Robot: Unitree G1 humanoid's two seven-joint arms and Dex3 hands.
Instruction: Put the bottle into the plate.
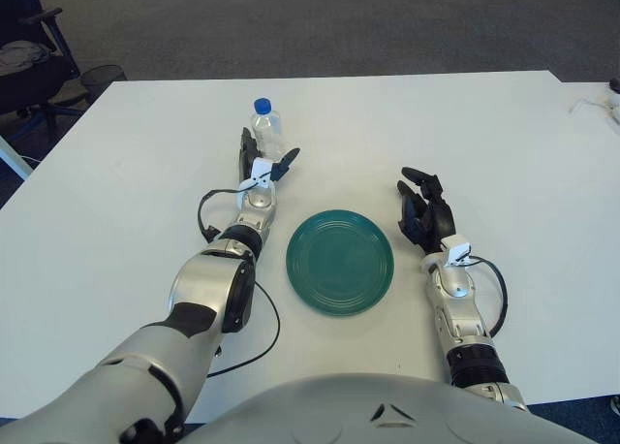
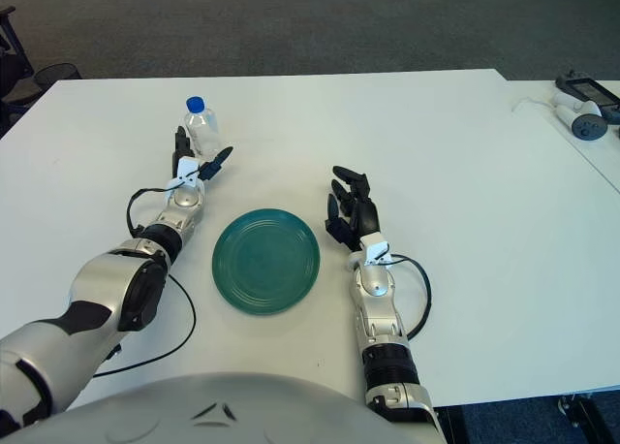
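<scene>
From my left eye, my left hand (image 1: 260,160) reaches out over the white table (image 1: 116,202) with its fingers spread, just short of the bottle (image 1: 266,132), which stands upright with its blue cap on top; the fingertips show right at the bottle's base, and I cannot tell from here whether they touch it. The bottle stands beyond and to the left of the green plate (image 1: 340,261), apart from it, with bare table between the two. My right hand (image 1: 426,211) shows just right of the plate, fingers loosely spread and holding nothing. The table's far edge runs well beyond the bottle, with grey carpet behind it, and the left edge slants away toward a dark office chair (image 1: 29,56) off the corner; there is broad open tabletop on both sides of my arms. A black cable (image 1: 254,342) loops on the table beside my left forearm. From my right eye, the same layout: the bottle (image 2: 201,125) upright beyond my left hand (image 2: 191,170), the plate (image 2: 266,261) between my two arms, my right hand (image 2: 354,213) near its right rim. Here the table's right edge shows, with a small device (image 2: 581,100) on the neighbouring table past the gap.
</scene>
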